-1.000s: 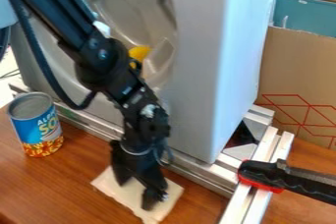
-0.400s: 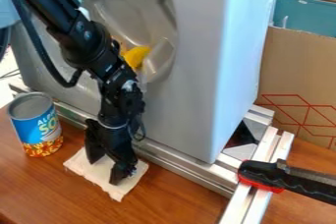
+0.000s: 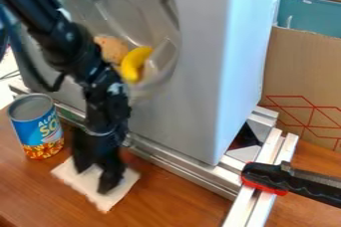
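Touches a roughly square cream cloth [image 3: 101,202], spread on the brown wooden tabletop [image 3: 176,198] short of its far edge, with the released black claw [image 3: 93,181], fingertips apart. Farther back, near the tabletop's far left corner, has an upright blue can [image 3: 37,126] close to the cloth. Toward the right, has a black-and-red handle [image 3: 269,178] over silver metal rails [image 3: 190,169]. Behind the rails, has a tall grey moulded unit [image 3: 213,66], with a yellow curved object [image 3: 135,64] beside a rounded brown object [image 3: 112,49] in its recess. Beyond, has brown cardboard [image 3: 303,74].
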`<move>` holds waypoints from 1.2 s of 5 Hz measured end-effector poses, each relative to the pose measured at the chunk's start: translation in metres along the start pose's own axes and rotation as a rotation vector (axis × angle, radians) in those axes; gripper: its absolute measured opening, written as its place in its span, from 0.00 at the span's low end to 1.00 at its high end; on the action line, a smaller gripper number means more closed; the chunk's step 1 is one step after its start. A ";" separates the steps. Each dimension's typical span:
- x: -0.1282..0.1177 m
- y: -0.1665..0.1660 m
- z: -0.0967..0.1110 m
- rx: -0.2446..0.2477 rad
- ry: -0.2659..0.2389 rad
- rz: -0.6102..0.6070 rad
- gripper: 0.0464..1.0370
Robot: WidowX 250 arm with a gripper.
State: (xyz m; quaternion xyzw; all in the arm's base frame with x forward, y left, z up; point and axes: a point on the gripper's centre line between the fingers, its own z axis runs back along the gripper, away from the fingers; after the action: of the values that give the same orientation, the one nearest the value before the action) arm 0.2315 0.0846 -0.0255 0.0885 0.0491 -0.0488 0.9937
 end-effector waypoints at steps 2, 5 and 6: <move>-0.011 0.001 0.035 -0.076 -0.091 -0.027 0.96; -0.031 0.002 0.046 -0.140 -0.039 -0.098 0.96; -0.032 0.002 0.046 -0.139 -0.040 -0.097 0.96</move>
State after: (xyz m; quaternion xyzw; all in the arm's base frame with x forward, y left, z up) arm 0.2046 0.0810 0.0235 0.0156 0.0366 -0.0950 0.9947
